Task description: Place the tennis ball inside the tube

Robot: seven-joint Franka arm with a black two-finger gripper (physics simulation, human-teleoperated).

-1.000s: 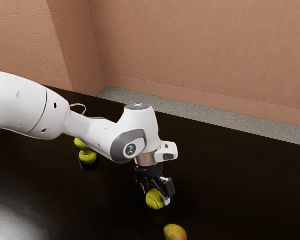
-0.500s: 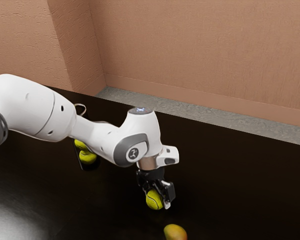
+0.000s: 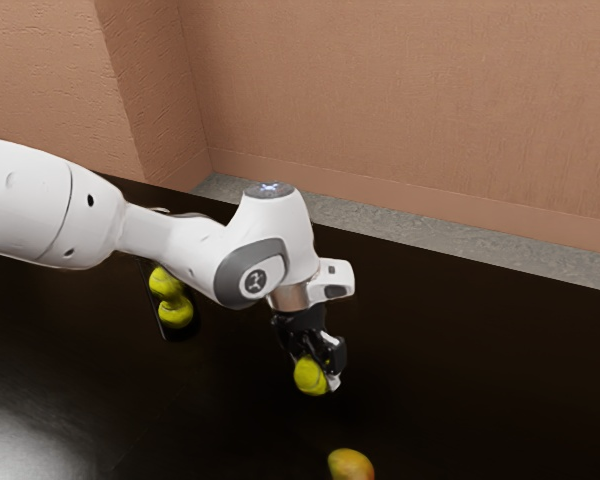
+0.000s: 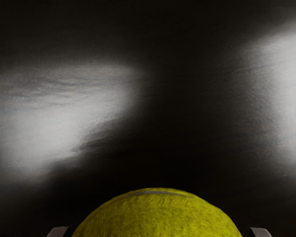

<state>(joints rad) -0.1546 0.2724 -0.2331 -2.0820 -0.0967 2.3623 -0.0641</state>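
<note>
My gripper (image 3: 314,370) is shut on a yellow-green tennis ball (image 3: 309,377), one finger at either side of it, a little above the dark table in the exterior view. In the wrist view the held ball (image 4: 158,215) bulges up from the lower edge, with pale fingertips beside it. Two more tennis balls, an upper one (image 3: 164,282) and a lower one (image 3: 176,312), lie in line within a dark, see-through tube (image 3: 164,333), below the forearm in the exterior view. The arm hides part of the tube's far end.
An orange-yellow mango (image 3: 351,464) rests near the exterior view's bottom edge, below the gripper. The dark glossy table (image 3: 480,370) extends toward the exterior view's right, and a brown wall (image 3: 400,100) stands beyond it.
My gripper has risen with the tennis ball, which was lower, near the table, in the earlier frames. The forearm has shifted up as well. The tube and mango have stayed put.
</note>
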